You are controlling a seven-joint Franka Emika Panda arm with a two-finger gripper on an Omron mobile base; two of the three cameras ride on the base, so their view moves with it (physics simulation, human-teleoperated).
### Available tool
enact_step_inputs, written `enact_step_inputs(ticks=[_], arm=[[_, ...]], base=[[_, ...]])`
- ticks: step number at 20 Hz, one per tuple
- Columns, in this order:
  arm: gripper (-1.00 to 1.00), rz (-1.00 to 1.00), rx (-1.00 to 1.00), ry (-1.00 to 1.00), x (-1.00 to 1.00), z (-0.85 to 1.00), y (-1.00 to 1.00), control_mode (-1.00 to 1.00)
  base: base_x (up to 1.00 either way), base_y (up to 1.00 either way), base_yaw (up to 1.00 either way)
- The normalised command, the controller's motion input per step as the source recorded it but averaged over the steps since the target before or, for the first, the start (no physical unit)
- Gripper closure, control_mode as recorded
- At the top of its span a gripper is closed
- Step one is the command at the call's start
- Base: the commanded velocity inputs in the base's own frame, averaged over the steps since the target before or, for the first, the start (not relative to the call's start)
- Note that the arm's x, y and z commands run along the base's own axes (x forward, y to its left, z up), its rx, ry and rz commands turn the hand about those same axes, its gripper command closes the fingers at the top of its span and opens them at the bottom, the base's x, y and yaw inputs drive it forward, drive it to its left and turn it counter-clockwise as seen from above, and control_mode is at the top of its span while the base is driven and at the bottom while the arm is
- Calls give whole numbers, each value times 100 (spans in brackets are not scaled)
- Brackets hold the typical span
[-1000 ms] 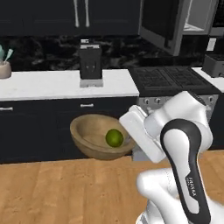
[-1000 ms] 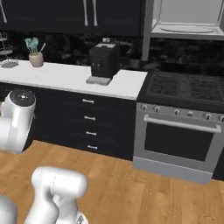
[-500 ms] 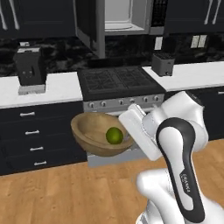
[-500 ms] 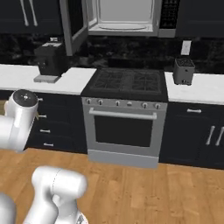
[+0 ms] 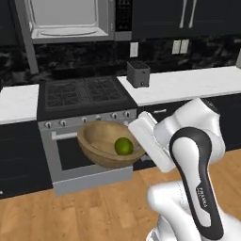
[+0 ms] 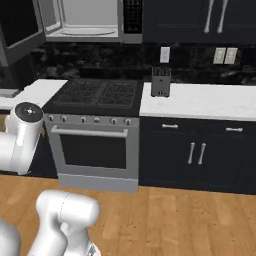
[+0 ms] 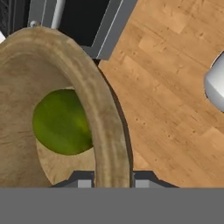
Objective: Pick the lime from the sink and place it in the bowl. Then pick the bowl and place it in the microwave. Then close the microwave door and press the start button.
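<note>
One lime (image 5: 124, 146), round, glossy and yellow-green, is seen lying inside the bowl (image 5: 101, 146), a wide, shallow vessel of smooth, light-brown grained wood. The bowl is held off the plank floor (image 5: 94, 212), before the steel oven (image 5: 77, 155), its rim pinched between the closed fingers of the gripper (image 7: 113, 181). The microwave (image 5: 70, 21) is mounted above, its pale interior exposed.
</note>
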Motion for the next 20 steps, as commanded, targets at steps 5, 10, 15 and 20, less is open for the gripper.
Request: enact_step_inputs(ticks=[5,10,15,20], arm=[[100,0,0,0,0,0,0,100],[100,0,0,0,0,0,0,100],[100,0,0,0,0,0,0,100],[100,0,0,0,0,0,0,100]], base=[[100,-19,-22],[100,8,-11],[97,10,0],[45,44,10]])
